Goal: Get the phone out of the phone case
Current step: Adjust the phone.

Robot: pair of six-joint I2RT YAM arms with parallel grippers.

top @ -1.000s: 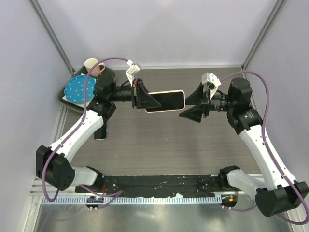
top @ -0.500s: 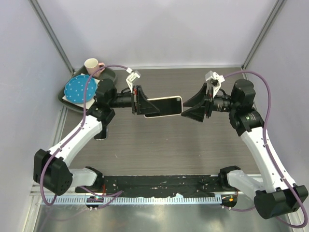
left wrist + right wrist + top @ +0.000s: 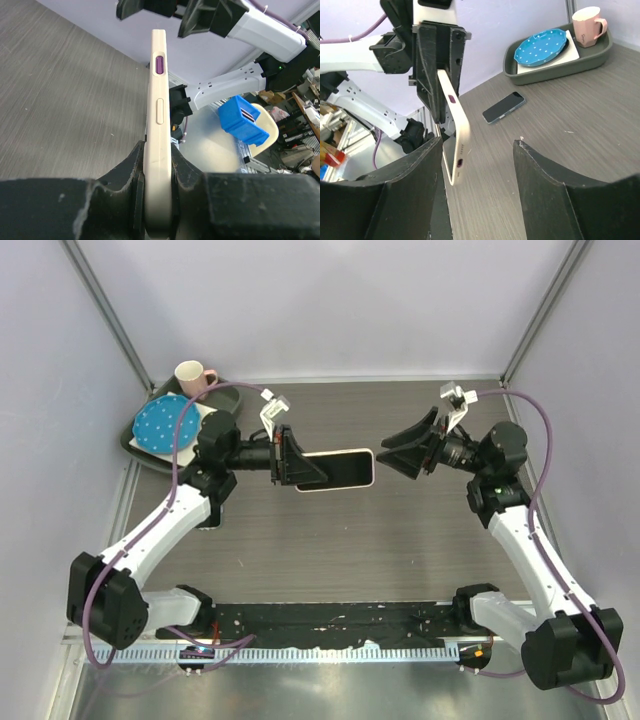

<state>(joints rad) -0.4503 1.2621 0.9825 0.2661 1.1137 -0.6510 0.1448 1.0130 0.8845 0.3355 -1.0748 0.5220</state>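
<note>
Although the pink mug (image 3: 588, 25) carries a faint line of script, it is too small to read; no other marking is legible. On the narrow side of the cream phone case (image 3: 159, 100), the left wrist view shows a purple oval button (image 3: 159, 64) and, nearer the grip, a longer cream button (image 3: 160, 111). The left gripper (image 3: 305, 458) is clamped on one end of the case, with its black fingers (image 3: 190, 172) pressed against both broad faces. The case is held in the air over the middle of the bench (image 3: 400, 540), and its free end points toward the right arm. In the top view its upward face reads dark inside a cream rim; whether that face is a phone screen cannot be told. The right gripper (image 3: 398, 452) faces that free end with its fingers (image 3: 545, 185) spread wide. They grasp nothing, and the top view shows a gap between them and the case. A dark smartphone (image 3: 504, 107) lies flat on the bench near the left edge, partly under the left arm in the top view. At the far left corner a grey-green tray (image 3: 555, 75) holds a blue polka-dot plate (image 3: 542, 46) and the mug.
</note>
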